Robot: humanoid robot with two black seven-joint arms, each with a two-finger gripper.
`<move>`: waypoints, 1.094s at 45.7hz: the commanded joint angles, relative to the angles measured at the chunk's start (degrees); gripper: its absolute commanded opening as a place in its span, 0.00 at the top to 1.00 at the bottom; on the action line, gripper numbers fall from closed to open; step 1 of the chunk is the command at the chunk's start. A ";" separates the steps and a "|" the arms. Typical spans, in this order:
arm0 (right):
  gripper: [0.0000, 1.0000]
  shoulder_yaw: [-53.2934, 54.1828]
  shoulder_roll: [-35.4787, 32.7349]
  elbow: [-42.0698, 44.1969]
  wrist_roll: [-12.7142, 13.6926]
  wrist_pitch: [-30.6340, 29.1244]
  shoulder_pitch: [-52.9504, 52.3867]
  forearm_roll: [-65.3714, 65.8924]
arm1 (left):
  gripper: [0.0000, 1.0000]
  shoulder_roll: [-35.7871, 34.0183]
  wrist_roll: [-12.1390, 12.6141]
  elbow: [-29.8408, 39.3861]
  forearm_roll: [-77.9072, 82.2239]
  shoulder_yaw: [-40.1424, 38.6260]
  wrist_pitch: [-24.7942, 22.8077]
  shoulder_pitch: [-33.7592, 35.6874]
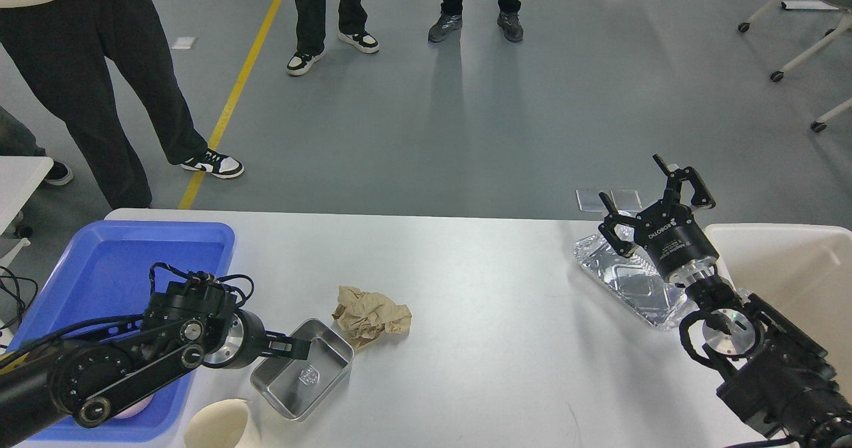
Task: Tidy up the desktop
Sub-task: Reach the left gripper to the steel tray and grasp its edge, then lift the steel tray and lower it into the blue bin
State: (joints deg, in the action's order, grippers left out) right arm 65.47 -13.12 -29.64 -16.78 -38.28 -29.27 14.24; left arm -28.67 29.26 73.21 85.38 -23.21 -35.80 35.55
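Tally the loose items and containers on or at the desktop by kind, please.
Metal tins: 1, the steel tin, gripped by the left gripper
Foil trays: 1, under the open right gripper
Crumpled brown paper: 1
Cream cups: 1
Blue trays: 1
Cream bins: 1
Total: 6

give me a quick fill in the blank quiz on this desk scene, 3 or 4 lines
1. The left hand grips the rim of the small ____ tray.
2. The crumpled brown paper lies on the desktop just beside that ____.
3. The right hand is raised with its fingers ____, holding nothing.
4. The foil tray lies below the ____ hand.

Missing words: steel; tray; open; right
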 commanded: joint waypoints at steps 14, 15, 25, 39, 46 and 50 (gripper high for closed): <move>0.00 0.09 -0.59 -0.06 0.00 -0.13 0.53 0.00 | 0.80 3.18 0.27 -2.28 4.18 3.08 -0.41 0.14; 0.00 0.09 -0.59 -0.06 0.00 -0.13 0.62 0.00 | 0.88 3.18 0.27 -2.28 4.18 3.08 -0.41 0.14; 0.00 0.09 -0.50 -0.06 0.00 -0.13 0.62 0.00 | 1.00 2.39 0.27 -2.19 4.18 2.99 -2.43 0.49; 0.00 0.09 -0.41 -0.06 0.00 -0.13 0.53 0.00 | 1.00 0.46 0.19 -0.53 3.39 2.03 -5.50 1.10; 0.00 0.01 -0.42 -0.06 0.00 -0.13 0.27 0.00 | 1.00 -4.10 0.36 5.44 -0.38 -2.97 -12.08 4.17; 0.00 0.00 -0.41 0.03 0.00 -0.13 0.09 0.00 | 1.00 -9.02 1.15 10.54 -5.30 -9.30 -18.76 8.12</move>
State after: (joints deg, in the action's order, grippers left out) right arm 65.57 -13.56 -29.68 -16.79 -38.41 -28.90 14.24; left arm -32.14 29.54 77.84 85.47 -25.44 -46.98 39.28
